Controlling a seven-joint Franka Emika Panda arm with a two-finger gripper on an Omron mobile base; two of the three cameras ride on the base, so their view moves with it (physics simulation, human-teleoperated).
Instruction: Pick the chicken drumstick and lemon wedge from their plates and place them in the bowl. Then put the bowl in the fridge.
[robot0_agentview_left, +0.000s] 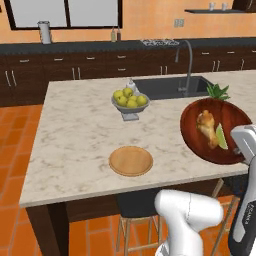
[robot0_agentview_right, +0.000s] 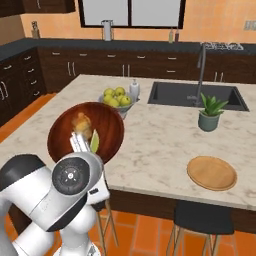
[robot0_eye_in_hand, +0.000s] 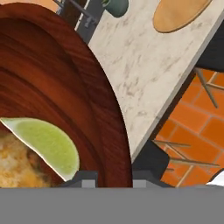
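Note:
The dark reddish-brown bowl (robot0_agentview_left: 192, 125) (robot0_agentview_right: 62, 130) (robot0_eye_in_hand: 52, 65) hangs tilted above the island's front edge, and my gripper (robot0_agentview_left: 235, 146) (robot0_agentview_right: 80, 143) (robot0_eye_in_hand: 114, 181) is shut on its near rim. Inside it lie the golden-brown chicken drumstick (robot0_agentview_left: 206, 126) (robot0_agentview_right: 82, 122) (robot0_eye_in_hand: 13, 162) and the pale lemon wedge (robot0_agentview_left: 221, 137) (robot0_agentview_right: 94, 142) (robot0_eye_in_hand: 48, 142), side by side. One bare tan plate (robot0_agentview_left: 131, 161) lies in front of the fruit bowl. The other plate (robot0_agentview_right: 212, 172) (robot0_eye_in_hand: 179, 15) lies in front of the plant. The fridge is out of view.
A grey footed bowl of yellow-green fruit (robot0_agentview_left: 130, 102) (robot0_agentview_right: 116, 99) stands mid-island. Behind it are the sink (robot0_agentview_left: 170, 87) (robot0_agentview_right: 195, 95) and faucet (robot0_agentview_left: 189, 65). A potted plant (robot0_agentview_left: 218, 91) (robot0_agentview_right: 210, 112) stands nearby, and stools (robot0_agentview_right: 202, 220) stand under the island's front edge.

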